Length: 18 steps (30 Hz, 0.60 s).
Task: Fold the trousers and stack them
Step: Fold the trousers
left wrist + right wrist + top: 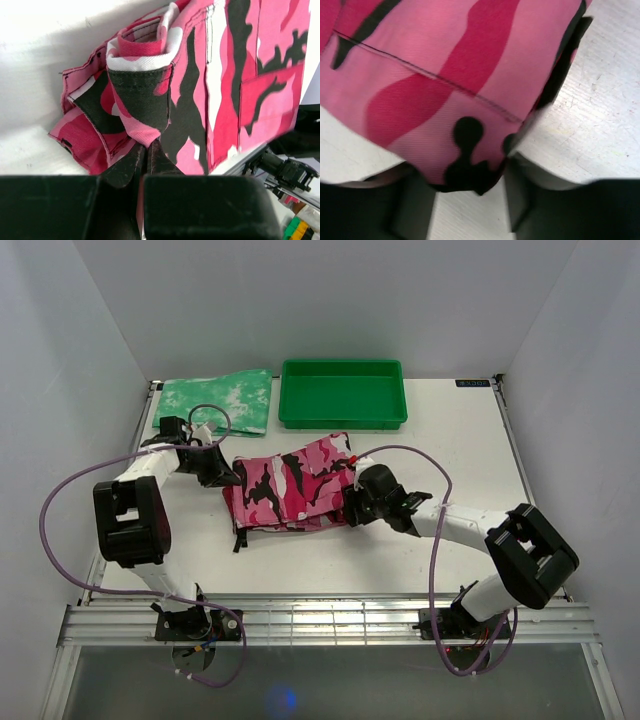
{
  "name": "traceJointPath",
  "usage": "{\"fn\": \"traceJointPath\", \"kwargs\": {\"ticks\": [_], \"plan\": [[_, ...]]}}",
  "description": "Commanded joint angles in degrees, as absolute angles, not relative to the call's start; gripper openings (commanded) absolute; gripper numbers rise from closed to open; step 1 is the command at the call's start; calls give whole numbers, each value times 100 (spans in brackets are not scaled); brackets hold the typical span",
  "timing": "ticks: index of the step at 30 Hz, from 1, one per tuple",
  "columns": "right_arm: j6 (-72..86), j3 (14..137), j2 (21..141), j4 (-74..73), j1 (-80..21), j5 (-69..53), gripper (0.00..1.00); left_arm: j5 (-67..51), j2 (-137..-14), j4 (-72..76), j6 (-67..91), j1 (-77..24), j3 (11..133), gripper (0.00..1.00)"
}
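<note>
The trousers (295, 485), in pink, white and black camouflage print, lie bunched and partly folded in the middle of the white table. My left gripper (222, 475) is at their left edge. In the left wrist view its fingers (146, 150) are pressed together with a strip of pink cloth (165, 100) pinched between them. My right gripper (352, 505) is at their right edge. In the right wrist view its jaws (465, 180) stand apart on either side of a cloth corner (445, 85) that lies just above the tabletop.
A green tray (290, 395) stands at the back centre. A mottled green-and-white folded cloth (220, 400) lies at the back left. White walls close in the table on three sides. Purple cables loop beside both arms.
</note>
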<state>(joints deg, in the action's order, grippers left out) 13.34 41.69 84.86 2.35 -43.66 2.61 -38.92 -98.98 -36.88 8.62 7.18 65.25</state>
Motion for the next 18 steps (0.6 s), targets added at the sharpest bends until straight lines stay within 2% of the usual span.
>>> {"fn": "traceJointPath", "kwargs": {"ticks": [1, 2, 4, 5, 12, 18], "plan": [[1889, 4272, 8473, 624, -4281, 826, 47, -4201, -9405, -4086, 669, 773, 6688, 0], [1968, 4254, 8481, 633, -4254, 774, 34, -4184, -9352, -4174, 624, 808, 6715, 0], [2153, 4245, 8543, 650, -4175, 564, 20, -4114, -9159, -4359, 467, 887, 6724, 0], [2232, 4254, 8569, 659, -4140, 476, 9, -4052, -9097, -4403, 414, 905, 6706, 0], [2716, 4184, 8561, 598, -3981, 79, 8, -3745, -8763, -4851, 185, 1116, 6355, 0], [2392, 4060, 8508, 545, -3999, 263, 8, -2524, -8596, -4607, 44, 1283, 5801, 0]]}}
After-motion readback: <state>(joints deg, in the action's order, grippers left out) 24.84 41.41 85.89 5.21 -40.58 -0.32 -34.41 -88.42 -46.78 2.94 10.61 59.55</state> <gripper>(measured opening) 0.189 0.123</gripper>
